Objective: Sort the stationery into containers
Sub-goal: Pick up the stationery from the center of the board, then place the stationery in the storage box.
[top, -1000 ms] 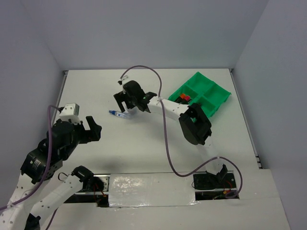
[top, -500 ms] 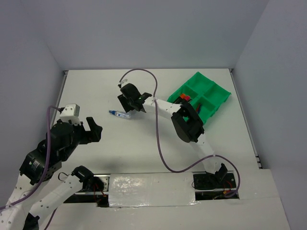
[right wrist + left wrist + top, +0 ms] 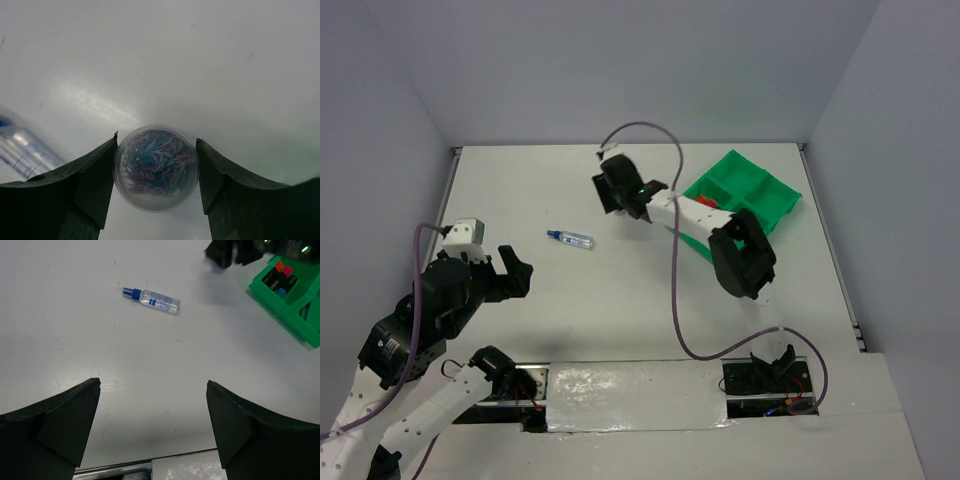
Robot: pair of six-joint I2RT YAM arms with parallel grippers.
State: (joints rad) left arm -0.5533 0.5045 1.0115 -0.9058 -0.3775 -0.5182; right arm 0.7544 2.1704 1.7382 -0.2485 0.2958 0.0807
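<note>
1. Right gripper (image 3: pixel 620 188) has swung away from the bottle (image 3: pixel 570 238) since a second ago. It now sits further right and further back, just left of the green tray (image 3: pixel 782 205).
2. Its jaws have narrowed and now clamp a round clear tub (image 3: pixel 156 167) full of coloured loops, one finger on each side.
3. That bottle has not moved. It lies flat on the white table (image 3: pixel 620 300), with bare surface all round it, well apart from both arms.
4. At the far right the tray sits turned at an angle, close to the table's right edge. Markers (image 3: pixel 280 277) stand in its left compartment.
5. Left gripper (image 3: pixel 510 270) stays over the near left part of the table with its jaws spread wide and nothing between them.
6. Grey walls (image 3: pixel 620 70) close the table on the left, the far side and the right.
</note>
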